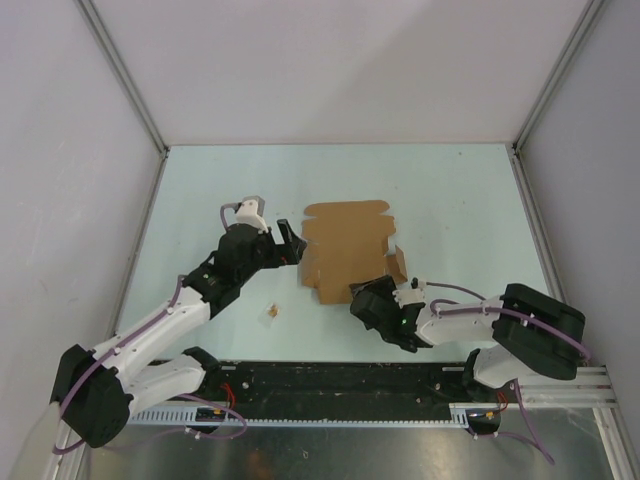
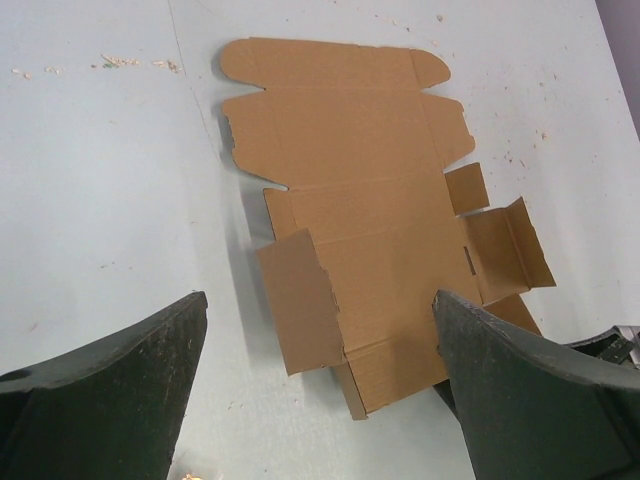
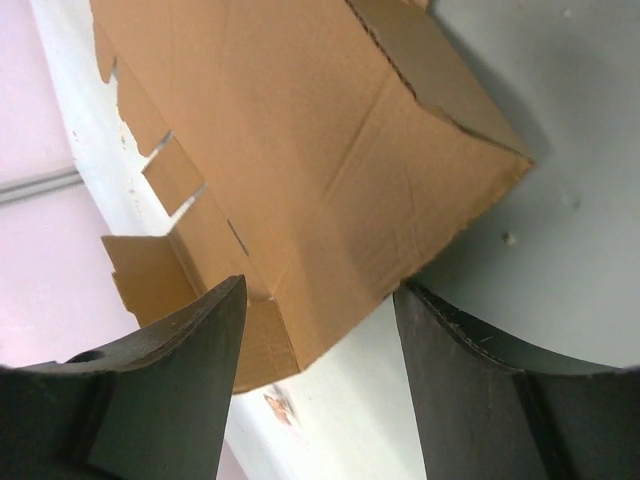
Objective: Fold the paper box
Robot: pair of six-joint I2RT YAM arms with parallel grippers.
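The paper box (image 1: 340,250) is lying mid-table (image 1: 450,200) as a mostly flat cardboard sheet, with some side flaps tilting up. I'm seeing the right gripper (image 1: 362,294) sitting at its near right corner, jaws apart. The left gripper (image 1: 292,242) is hovering spread wide just beside its left edge.

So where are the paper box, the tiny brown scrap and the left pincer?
paper box (image 1: 340,250), top view, middle panel.
tiny brown scrap (image 1: 271,313), top view, its middle.
left pincer (image 1: 291,242), top view, between fingertips.
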